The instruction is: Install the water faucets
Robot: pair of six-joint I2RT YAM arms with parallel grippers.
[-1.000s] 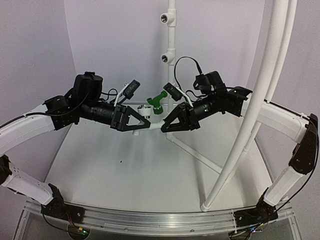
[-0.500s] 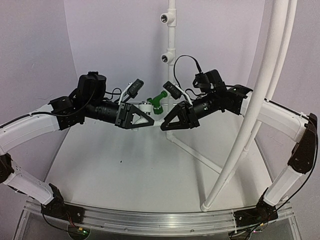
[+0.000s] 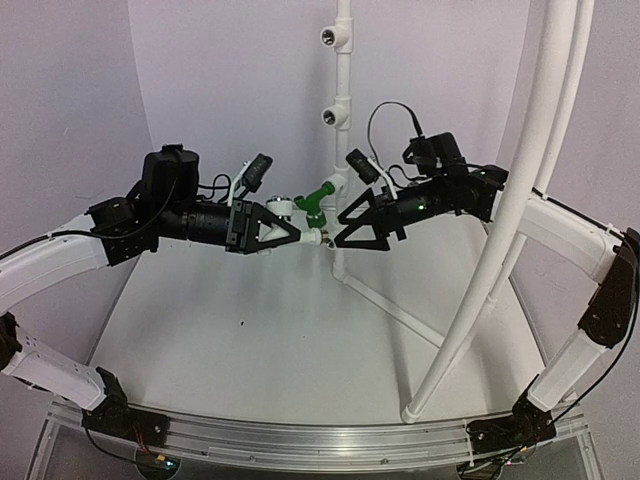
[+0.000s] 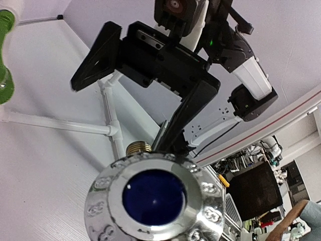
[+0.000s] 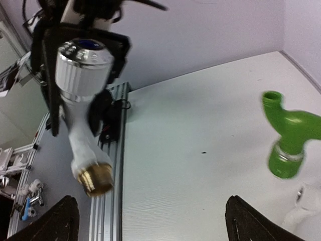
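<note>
My left gripper (image 3: 291,229) is shut on the white water faucet (image 3: 284,211), held in the air above the table. Its chrome knob with a blue cap (image 4: 154,196) fills the left wrist view, the brass threaded end (image 4: 138,147) behind it. In the right wrist view the same white faucet (image 5: 80,105) hangs at the left, brass end (image 5: 96,179) down. The green water faucet (image 3: 318,196) sticks out from the upright white pipe (image 3: 343,150), just right of the white one. My right gripper (image 3: 342,229) stands open beside them, nothing between its fingertips (image 5: 62,218).
Two white tee outlets (image 3: 329,38) (image 3: 331,117) with dark holes sit higher on the upright pipe. Long curved white pipes (image 3: 500,230) run down the right side to the table. A white foot pipe (image 3: 390,305) crosses the tabletop. An aluminium rail (image 3: 300,440) lines the near edge.
The right gripper opened, let go of the white faucet's end and drew back to the right. The left gripper closed on the faucet and carried it slightly left and up.
</note>
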